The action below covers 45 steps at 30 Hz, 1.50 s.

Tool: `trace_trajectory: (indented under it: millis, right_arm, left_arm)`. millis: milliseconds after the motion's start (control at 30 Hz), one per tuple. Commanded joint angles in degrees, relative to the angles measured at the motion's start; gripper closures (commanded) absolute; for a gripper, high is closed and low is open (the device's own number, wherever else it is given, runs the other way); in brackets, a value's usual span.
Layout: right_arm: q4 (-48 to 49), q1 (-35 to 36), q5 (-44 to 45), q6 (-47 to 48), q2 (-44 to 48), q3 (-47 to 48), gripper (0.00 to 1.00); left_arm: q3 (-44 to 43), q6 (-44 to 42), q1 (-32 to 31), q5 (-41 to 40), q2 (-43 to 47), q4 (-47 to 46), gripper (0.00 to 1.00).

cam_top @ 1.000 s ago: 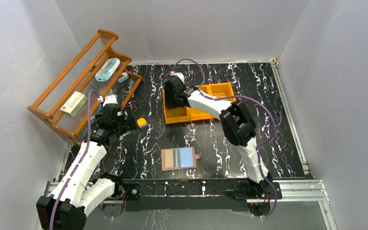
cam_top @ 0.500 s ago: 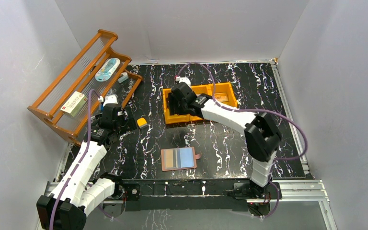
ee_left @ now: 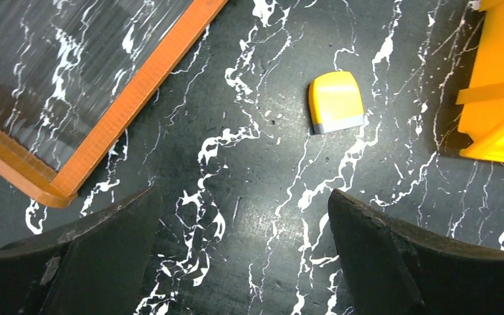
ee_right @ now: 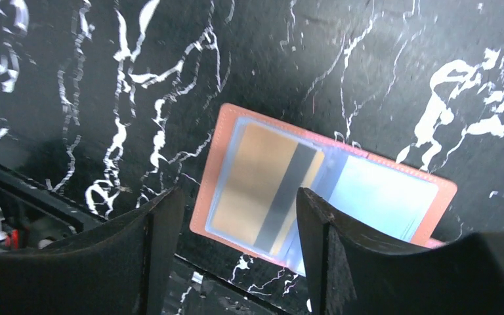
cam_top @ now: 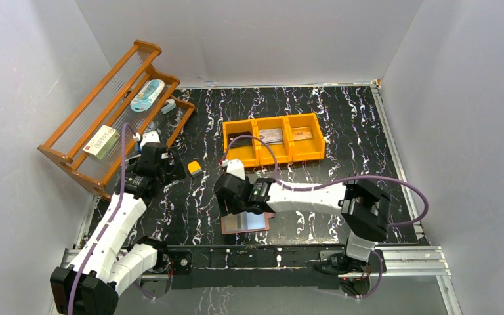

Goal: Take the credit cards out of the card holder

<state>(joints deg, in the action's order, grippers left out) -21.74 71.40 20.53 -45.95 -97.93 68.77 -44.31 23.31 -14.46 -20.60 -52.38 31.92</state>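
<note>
The salmon-pink card holder (cam_top: 249,224) lies open on the black marble table near the front edge, its far part hidden under my right gripper (cam_top: 239,197). In the right wrist view the card holder (ee_right: 367,197) shows its pale blue lining, with a tan credit card (ee_right: 256,180) with a dark stripe in its left slots. My right gripper (ee_right: 236,197) is open and empty above that card. Other cards (cam_top: 271,136) lie in the orange tray (cam_top: 272,157). My left gripper (cam_top: 168,167) is open and empty by the rack; it also shows in the left wrist view (ee_left: 243,197).
A wooden rack (cam_top: 115,118) with small items stands at the back left; its corner shows in the left wrist view (ee_left: 105,98). A small yellow-and-white block (cam_top: 195,168) lies beside my left gripper, also in the left wrist view (ee_left: 336,102). The metal rail (cam_top: 269,256) runs along the front edge.
My right arm has swung from the orange tray toward the front and now hovers over the open card holder. The left arm has not moved.
</note>
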Motion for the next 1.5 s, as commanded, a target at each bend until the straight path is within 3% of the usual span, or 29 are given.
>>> trace_trajectory:
  millis: [0, 300, 733, 1033, 1467]
  right_arm:
    - [-4.3, 3.2, 7.1, -5.5, -3.7, 2.8, 0.25]
    - [-6.9, 4.5, 11.0, -6.7, -10.0, 6.8, 0.20]
    - [-6.9, 4.8, 10.6, -8.4, -14.2, 5.6, 0.33]
    - [17.2, 2.7, -1.6, -6.8, -5.6, -7.8, 0.36]
    - [28.2, -0.5, -9.0, -10.6, -3.6, -16.7, 0.33]
  left_arm:
    - [-1.4, 1.5, 0.2, -4.9, 2.0, 2.7, 0.02]
    - [-1.5, 3.4, 0.1, -7.4, 6.1, 4.6, 0.02]
    - [-1.2, 3.6, 0.2, -6.0, 8.5, 4.8, 0.02]
    - [-1.2, 3.3, 0.2, -3.7, 7.3, 4.9, 0.02]
    - [-1.2, 2.4, 0.2, -0.5, 5.3, 4.2, 0.02]
